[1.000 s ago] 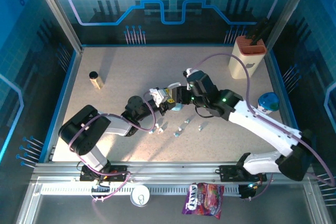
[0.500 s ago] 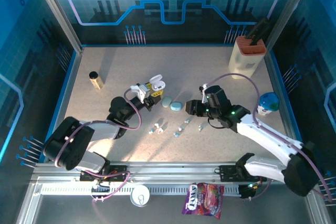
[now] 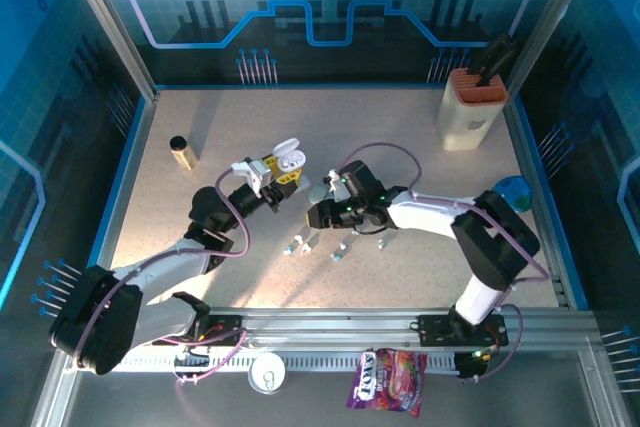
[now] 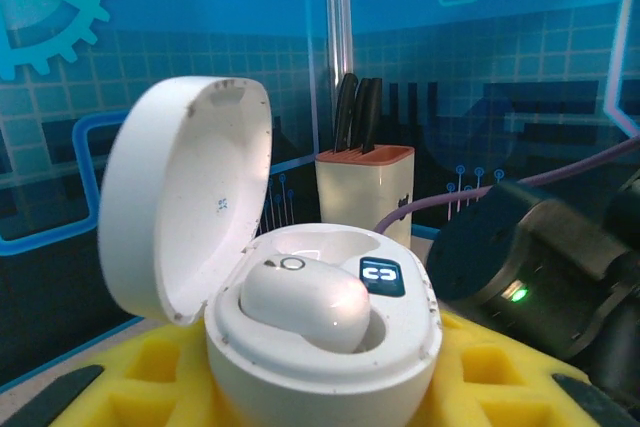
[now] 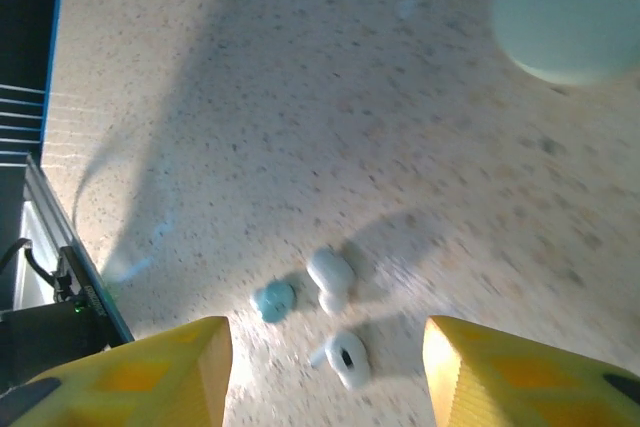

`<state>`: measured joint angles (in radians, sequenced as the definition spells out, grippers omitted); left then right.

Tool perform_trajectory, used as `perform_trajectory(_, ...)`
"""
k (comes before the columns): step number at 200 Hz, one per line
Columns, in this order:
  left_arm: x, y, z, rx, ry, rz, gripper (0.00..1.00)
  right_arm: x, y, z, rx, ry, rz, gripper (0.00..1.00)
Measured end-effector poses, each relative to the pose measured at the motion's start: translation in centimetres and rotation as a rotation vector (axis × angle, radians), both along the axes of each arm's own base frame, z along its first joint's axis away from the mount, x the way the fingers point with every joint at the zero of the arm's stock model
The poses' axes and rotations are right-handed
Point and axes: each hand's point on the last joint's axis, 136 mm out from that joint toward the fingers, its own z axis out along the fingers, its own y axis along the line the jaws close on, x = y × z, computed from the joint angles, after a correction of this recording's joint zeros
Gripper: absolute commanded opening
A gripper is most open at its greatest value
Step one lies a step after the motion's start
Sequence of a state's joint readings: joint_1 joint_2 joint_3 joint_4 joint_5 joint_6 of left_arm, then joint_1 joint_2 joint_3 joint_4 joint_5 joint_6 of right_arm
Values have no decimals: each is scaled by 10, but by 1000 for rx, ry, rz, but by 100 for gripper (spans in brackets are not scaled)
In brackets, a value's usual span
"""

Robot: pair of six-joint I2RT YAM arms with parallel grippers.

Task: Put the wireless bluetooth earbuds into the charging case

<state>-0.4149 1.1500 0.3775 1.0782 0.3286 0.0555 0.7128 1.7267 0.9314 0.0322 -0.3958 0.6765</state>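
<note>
My left gripper (image 3: 278, 171) is shut on the open white charging case (image 3: 288, 158), held above the table left of centre. In the left wrist view the case (image 4: 320, 347) sits between yellow fingers (image 4: 160, 367), lid up. One white earbud (image 4: 305, 302) lies in it, with an empty socket behind. Several small earbuds (image 3: 300, 244) are scattered on the table. My right gripper (image 3: 318, 215) hangs open just above the leftmost ones. In the right wrist view a white earbud (image 5: 330, 277), a second white one (image 5: 347, 357) and a teal one (image 5: 273, 299) lie between the open right gripper's (image 5: 325, 377) fingertips.
More earbuds (image 3: 355, 235) lie right of the right gripper. A pale teal case (image 3: 322, 190) rests behind it, and shows in the right wrist view as the teal case (image 5: 575, 12). A knife block (image 3: 472, 107) stands back right, a small bottle (image 3: 181, 152) back left, a blue-lidded jar (image 3: 512, 192) right.
The left arm has drawn back to the left with the case. The right gripper has left the case, swung out right, then come left over the leftmost earbuds.
</note>
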Motion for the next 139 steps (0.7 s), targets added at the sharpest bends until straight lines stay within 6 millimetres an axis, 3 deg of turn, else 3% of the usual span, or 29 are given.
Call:
perform_trajectory(45,-3,-1,-3,-13,47,-32,31,0,29,-24,31,54,82,52)
perform_trajectory(86,-7,-2,-4,-13,66,-53,31,4,51,-22,35,27,147,51)
perform_trajectory(139,-7,-2,-8,-7,80,-57,31,-2,55,-39,-17,41,205,49)
